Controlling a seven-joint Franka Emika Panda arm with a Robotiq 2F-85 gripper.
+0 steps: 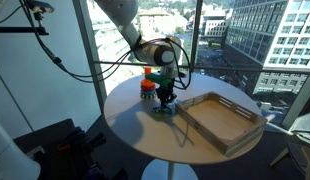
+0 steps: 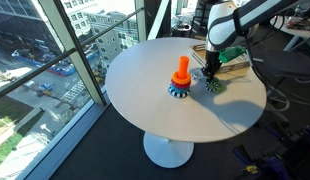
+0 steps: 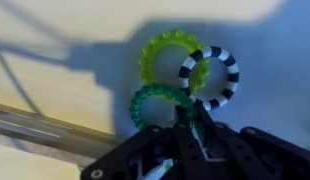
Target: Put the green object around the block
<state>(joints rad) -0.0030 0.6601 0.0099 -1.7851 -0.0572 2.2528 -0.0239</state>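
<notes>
Jaws over scalloped green object (image 3: 143,104)

daylight from windows, bright | soft shadows on table (image 2: 145,75) | wrist view blurred, dim at bottom

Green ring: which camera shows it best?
The wrist view: the green ring looks big there, next to a yellowish ring and a striped ring. In both exterior views it is only a small green blob by the gripper.
</notes>
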